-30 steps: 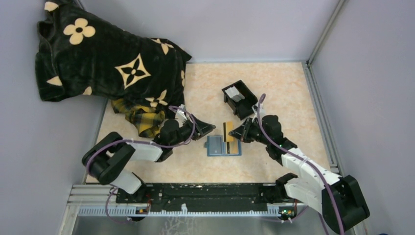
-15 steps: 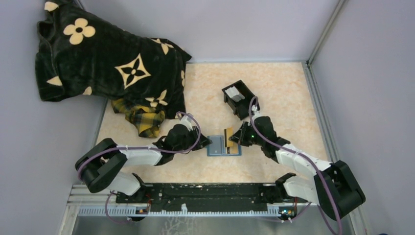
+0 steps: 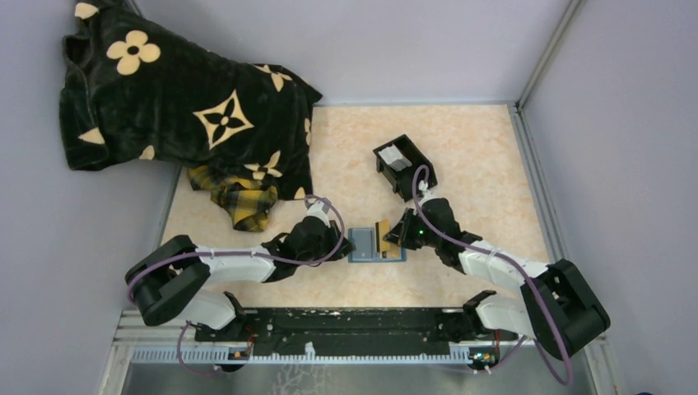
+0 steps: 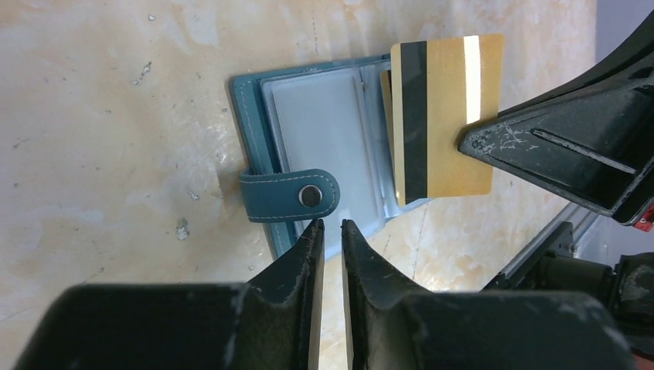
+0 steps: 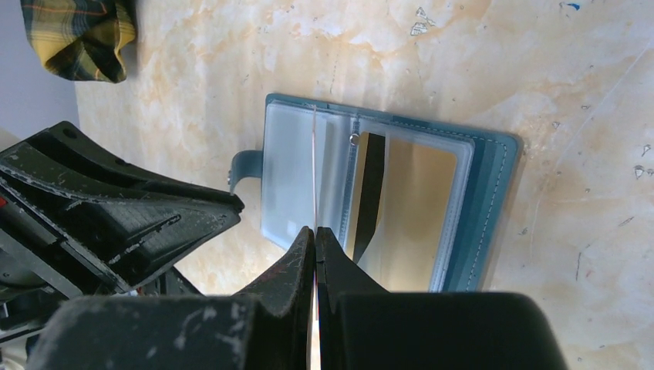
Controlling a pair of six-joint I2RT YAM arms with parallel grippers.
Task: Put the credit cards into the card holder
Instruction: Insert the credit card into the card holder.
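Slotting a card into the open card holder looks to be the step in hand. The blue holder lies flat on the table between the two arms with its clear sleeves facing up. One gold card already sits in a sleeve. The right gripper is pinched tight on another credit card, gold with a black stripe, held on edge over the holder. The next move probably calls for lowering that edge squarely into a free sleeve mouth without the holder sliding. The left gripper sits at the holder's near edge beside the snap strap. Its jaws are drawn almost together, leaving a thin slit, and whether they nip the holder cannot be told. Well apart, the black box shows something pale inside, too small to identify. From the right wrist the held card is only a thin line.
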